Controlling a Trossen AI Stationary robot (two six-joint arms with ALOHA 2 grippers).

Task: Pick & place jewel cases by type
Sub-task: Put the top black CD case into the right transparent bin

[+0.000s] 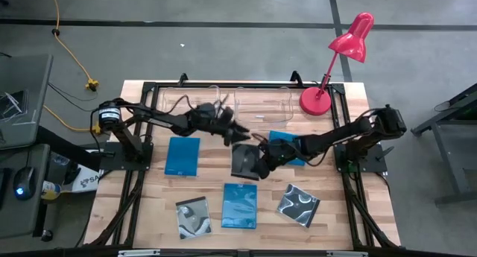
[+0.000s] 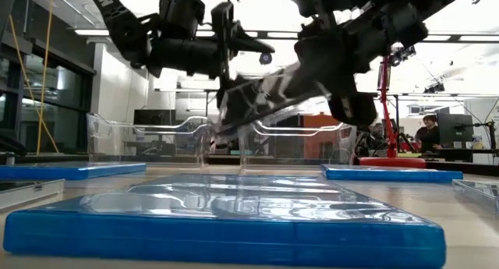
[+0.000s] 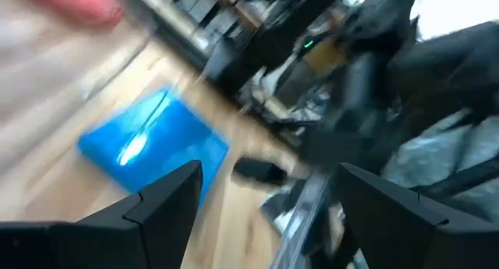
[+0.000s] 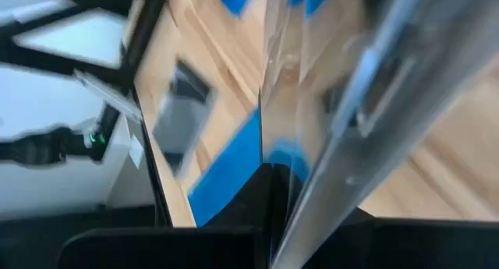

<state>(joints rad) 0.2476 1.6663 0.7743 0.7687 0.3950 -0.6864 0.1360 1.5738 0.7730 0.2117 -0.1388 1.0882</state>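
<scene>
A wooden table [image 1: 149, 220] is sitting on a grey concrete floor [image 1: 223, 56]. Two clear plastic tubs [image 1: 262, 102] are standing side by side along the table's far edge. A red desk lamp [image 1: 339, 59] is standing at the far right corner, its shade leaning out past the table. A yellow cable [image 1: 71, 59] is trailing over the floor to the far left. A person [image 2: 427, 134] is sitting in the room behind.

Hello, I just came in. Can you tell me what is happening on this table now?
The robot is sorting jewel cases. The right pincer is shut on a black case, holding it tilted above the middle of the wooden table. The left pincer is open, close beside that case. Three blue cases and two swirl-covered cases lie flat on the table. Two clear tubs stand at the far edge.
</scene>
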